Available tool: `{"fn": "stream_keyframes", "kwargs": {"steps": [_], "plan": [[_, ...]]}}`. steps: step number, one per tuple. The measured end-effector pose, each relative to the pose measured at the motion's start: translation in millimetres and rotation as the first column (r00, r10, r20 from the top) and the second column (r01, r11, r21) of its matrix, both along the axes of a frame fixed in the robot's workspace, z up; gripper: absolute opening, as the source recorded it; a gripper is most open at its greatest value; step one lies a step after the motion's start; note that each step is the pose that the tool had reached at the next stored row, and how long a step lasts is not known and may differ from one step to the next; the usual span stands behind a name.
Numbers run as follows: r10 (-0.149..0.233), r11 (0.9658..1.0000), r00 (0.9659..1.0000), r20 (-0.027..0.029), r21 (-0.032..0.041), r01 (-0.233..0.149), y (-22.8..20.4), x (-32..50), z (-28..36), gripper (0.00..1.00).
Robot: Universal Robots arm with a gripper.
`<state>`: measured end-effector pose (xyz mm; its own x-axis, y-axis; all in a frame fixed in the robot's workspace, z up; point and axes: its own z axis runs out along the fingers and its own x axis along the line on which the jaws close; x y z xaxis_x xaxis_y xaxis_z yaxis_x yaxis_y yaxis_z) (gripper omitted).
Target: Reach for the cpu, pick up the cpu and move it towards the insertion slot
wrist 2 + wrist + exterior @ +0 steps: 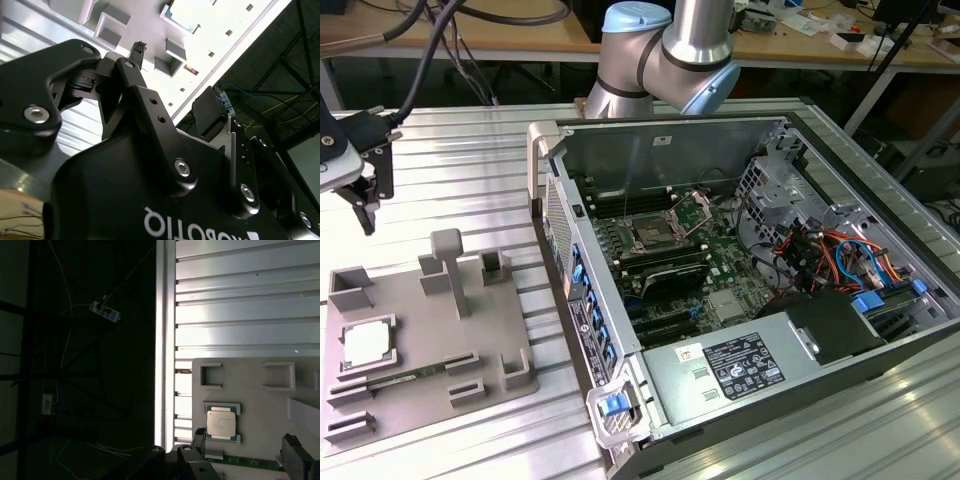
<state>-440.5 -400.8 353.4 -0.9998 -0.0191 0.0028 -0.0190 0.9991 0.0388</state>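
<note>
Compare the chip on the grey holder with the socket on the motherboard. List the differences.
The chip lies on the grey holder on the table; the socket sits inside the open computer case. The chip shows a pale metal top; the socket has a dark centre in a shiny frame. Both are square and lie flat.

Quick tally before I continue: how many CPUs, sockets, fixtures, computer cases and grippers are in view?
cpu: 1
insertion slot: 1
grey fixture: 1
computer case: 1
gripper: 1
Total: 5
</note>
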Motion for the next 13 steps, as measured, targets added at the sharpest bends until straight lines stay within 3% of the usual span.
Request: {"fn": "stream_keyframes", "kwargs": {"steps": [13], "plan": [[0.000,1.0000,1.0000,0.0000,0.0000,0.000,-1.5,0.0,-4.9,0.66]]}}
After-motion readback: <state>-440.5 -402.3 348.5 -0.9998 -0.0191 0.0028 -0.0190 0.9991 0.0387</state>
